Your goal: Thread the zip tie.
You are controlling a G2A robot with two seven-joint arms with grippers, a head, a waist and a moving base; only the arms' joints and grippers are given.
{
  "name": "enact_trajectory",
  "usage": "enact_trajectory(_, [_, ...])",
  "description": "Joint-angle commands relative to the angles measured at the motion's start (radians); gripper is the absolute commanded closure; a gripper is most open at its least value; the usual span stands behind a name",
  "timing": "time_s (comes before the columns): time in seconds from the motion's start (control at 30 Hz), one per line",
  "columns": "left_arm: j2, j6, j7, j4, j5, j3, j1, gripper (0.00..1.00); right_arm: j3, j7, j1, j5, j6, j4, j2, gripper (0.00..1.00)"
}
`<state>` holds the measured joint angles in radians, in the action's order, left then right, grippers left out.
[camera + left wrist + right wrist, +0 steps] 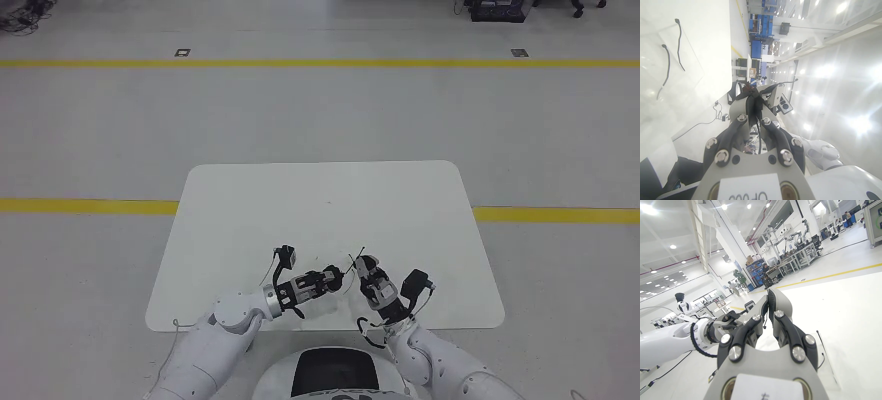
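Right wrist view: right fingers (772, 301) clenched on a thin black zip tie (768, 291), its tip poking beyond them. Left fingers (748, 106), just beside, pinch the tie too, both over the white counter's (320, 200) near edge.

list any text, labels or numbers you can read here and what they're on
white label on left gripper: upside down, cut off at the edge, unreadable
white tag on right gripper: cut off, only a scrap of a mark
blue board in the room behind: too blurred
table: no text
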<state>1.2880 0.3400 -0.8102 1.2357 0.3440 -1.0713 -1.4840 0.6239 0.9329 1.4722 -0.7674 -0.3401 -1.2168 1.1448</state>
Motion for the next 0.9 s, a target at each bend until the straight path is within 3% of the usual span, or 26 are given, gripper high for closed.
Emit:
enact_trajectory(0.0, [0.0,0.0,0.0,0.0,0.0,0.0,0.0,1.0,0.005,-0.004,0.002,-0.004,0.0,0.0,0.003,1.0])
enact_trajectory(0.87, [0.0,0.0,0.0,0.0,0.0,0.0,0.0,1.0,0.057,-0.029,0.025,-0.048,0.0,0.006,0.03,1.0])
